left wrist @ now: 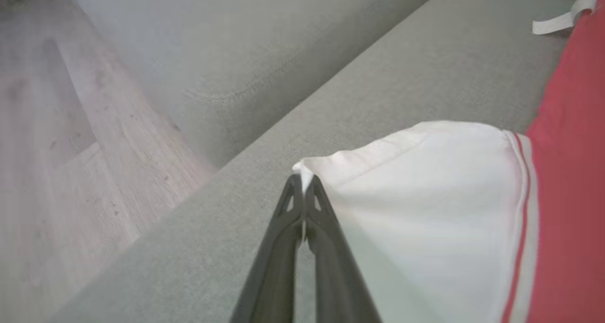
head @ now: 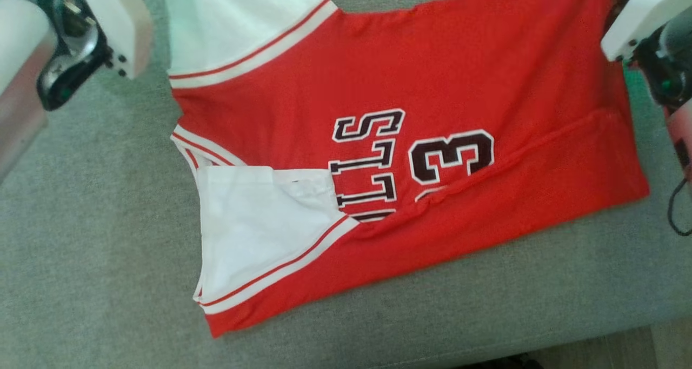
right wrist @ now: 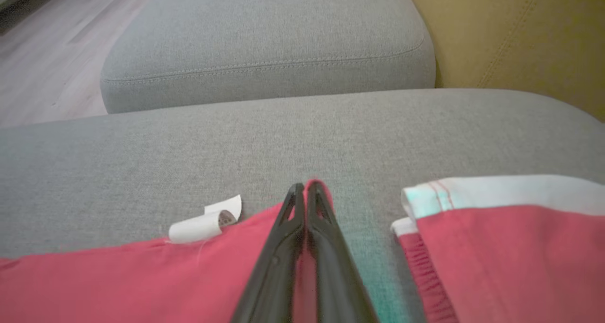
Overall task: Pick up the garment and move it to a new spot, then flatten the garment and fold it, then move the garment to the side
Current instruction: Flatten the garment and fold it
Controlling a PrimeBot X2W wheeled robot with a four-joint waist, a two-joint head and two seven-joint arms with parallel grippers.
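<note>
On the grey fabric sofa cushion (head: 81, 261) the red-and-white basketball jersey (head: 459, 77) lies part-folded, my left tool (left wrist: 303, 181) pinching its far-left white corner, my right tool (right wrist: 306, 188) its far-right red hem, bites so thin I fear a pull frees one.

A grey fabric seat cushion (head: 97, 239) lay broad and flat. Beyond one edge of it sat a second grey cushion (right wrist: 264, 44) with a stitched seam along its front. Beside that, mustard-yellow upholstery (right wrist: 520, 39) rose behind the seat cushion. Pale wooden floor (left wrist: 71, 148) ran below the seat cushion's side. A thin black cable (head: 670, 209) looped above its right-hand edge.
</note>
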